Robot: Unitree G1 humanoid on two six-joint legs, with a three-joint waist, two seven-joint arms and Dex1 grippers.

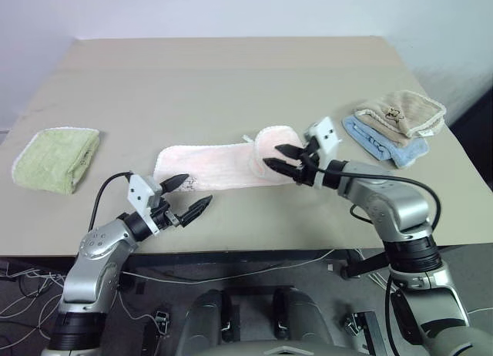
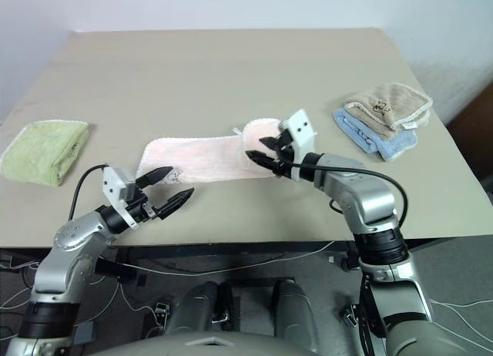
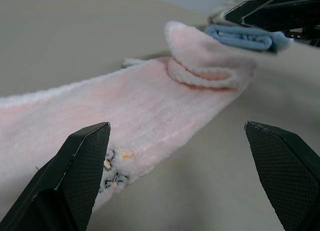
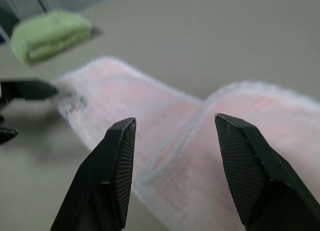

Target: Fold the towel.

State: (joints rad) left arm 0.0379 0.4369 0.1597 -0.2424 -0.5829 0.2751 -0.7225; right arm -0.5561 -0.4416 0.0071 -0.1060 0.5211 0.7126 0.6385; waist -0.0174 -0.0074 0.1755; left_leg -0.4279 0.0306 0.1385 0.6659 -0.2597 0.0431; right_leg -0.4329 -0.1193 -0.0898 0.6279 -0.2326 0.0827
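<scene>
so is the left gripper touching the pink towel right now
Apart. In the left wrist view the left gripper stands wide open, the towel's edge beneath it, clear of the towel; the left eye view shows a gap too.

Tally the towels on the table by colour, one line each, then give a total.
Pink towel: 1
Green towel: 1
Beige towel: 1
Blue towel: 1
Total: 4
</scene>
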